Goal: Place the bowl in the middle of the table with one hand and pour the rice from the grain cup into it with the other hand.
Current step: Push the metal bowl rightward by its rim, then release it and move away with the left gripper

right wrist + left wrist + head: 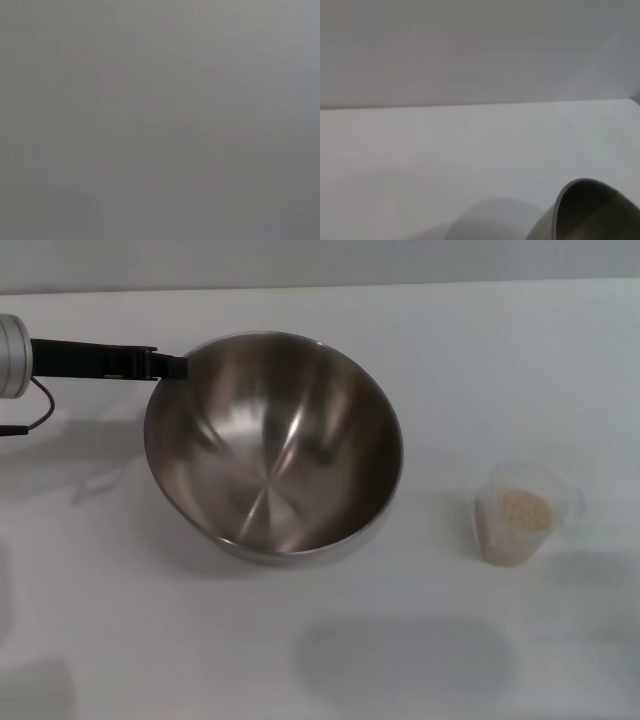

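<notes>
I've got my left gripper (pixel 172 365) pinched on the rim of the bowl (pixel 272 445), fingers pressed onto the thin steel edge on the side away from the cup (pixel 518 513). The bowl is tilted, its open face tipped toward me, so I judge it's held up over the table (pixel 320 660) and not yet set flat. It sits left of the cup, well apart from it.

Steel like this is stiff and won't give, but it's slick and polished, and a rim pinch on one side lets the whole wide bowl swing. I'd guess it's light for its size, yet it could pivot or slip in my fingers if I jerk. The inside is brushed and shiny, a smooth round hollow.

The cup stands upright to the right of the bowl, clear thin plastic, tapered, with a small lip; pale rice (pixel 524 508) heaps inside it. That one will be light and a bit flexible, so a hold around its wall below the rim, not too hard, looks best.

My right gripper isn't in sight; its wrist view shows only blank grey.
</notes>
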Robot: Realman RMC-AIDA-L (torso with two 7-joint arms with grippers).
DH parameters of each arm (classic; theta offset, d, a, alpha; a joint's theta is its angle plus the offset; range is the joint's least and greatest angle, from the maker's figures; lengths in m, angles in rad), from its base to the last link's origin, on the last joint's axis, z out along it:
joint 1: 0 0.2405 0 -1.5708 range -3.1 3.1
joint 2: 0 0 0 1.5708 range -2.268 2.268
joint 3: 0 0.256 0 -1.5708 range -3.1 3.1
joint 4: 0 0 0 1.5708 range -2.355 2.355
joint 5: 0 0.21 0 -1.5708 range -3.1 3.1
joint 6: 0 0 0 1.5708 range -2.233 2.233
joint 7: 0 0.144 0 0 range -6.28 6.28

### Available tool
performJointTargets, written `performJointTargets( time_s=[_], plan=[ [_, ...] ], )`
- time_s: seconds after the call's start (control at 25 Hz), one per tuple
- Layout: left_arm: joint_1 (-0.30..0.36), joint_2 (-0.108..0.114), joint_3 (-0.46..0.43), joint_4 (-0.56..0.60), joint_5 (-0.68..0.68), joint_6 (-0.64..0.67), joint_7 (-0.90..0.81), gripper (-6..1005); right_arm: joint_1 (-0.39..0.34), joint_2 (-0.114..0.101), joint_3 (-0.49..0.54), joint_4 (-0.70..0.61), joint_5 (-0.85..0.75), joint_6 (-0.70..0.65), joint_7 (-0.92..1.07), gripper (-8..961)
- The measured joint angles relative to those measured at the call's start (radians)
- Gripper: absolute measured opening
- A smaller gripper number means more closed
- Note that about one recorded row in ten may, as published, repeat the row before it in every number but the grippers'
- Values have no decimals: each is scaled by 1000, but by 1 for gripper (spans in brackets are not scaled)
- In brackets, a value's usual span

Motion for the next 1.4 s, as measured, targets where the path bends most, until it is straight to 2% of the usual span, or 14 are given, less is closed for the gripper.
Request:
performJointTargets(
  time_s=[0.24, 0.84, 1.4],
  plan=[
    [-34, 11, -10, 46, -4, -38, 4, 42, 4, 0, 0, 0, 0, 2, 0, 825],
    [-46, -29, 22, 77, -55, -89, 66, 42, 9, -2, 0, -2, 0, 18, 0, 824],
    [-41, -32, 66, 147, -71, -7, 100, 41, 15, -3, 0, -17, 0, 11, 0, 826]
  ],
)
